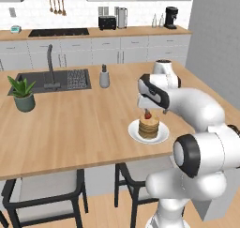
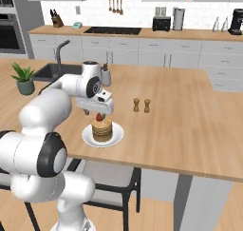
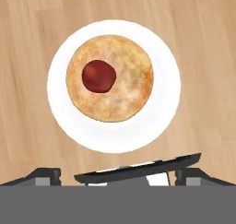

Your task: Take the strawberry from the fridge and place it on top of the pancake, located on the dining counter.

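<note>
The red strawberry rests on top of the tan pancake, left of its centre, and the stack stands on a small white plate. My gripper hovers straight above them, open, its fingertips set wide apart with a dark, tilted flat thing showing between them. From the base, the strawberry shows just under the gripper on the pancake, near the front edge of the light-wood dining counter. The other side shows the strawberry, pancake and gripper the same way. The fridge is out of view.
Two small brown shakers stand right of the plate. A grey soap bottle, dark sink with tap and a potted plant sit further back and left. Stools stand under the counter's front edge.
</note>
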### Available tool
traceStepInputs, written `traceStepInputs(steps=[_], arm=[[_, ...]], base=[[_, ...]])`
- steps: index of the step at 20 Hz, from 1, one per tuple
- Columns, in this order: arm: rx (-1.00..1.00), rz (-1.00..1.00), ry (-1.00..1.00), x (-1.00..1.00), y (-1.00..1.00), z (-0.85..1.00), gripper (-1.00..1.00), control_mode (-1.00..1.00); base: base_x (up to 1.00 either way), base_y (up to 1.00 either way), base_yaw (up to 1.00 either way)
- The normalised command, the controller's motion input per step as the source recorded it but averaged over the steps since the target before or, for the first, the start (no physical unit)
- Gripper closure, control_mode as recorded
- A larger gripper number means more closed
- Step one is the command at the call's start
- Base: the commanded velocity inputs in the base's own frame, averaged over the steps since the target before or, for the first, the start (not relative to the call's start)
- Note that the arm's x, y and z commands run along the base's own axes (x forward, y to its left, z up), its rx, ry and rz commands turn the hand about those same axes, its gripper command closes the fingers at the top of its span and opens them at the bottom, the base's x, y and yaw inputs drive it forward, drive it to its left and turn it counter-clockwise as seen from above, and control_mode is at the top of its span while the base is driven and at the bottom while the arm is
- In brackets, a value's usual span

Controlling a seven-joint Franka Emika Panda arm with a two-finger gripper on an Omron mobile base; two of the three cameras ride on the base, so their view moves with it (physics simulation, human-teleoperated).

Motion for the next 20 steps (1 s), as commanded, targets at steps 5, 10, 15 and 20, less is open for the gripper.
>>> traceStepInputs(steps=[5, 10, 15, 20], arm=[[0.00, 0.02, 0.00, -0.96, 0.22, 0.51, -1.00, -1.00], [-0.04, 0.02, 0.00, -0.99, 0.82, 0.18, -1.00, -1.00], [-0.13, 0.04, 0.06, -0.96, 1.00, 0.00, -1.00, -1.00], [-0.12, 0.07, 0.12, -0.71, 1.00, -0.12, -1.00, -1.00]], base=[[0.00, 0.00, 0.00], [0.00, 0.00, 0.00], [0.00, 0.00, 0.00], [0.00, 0.00, 0.00]])
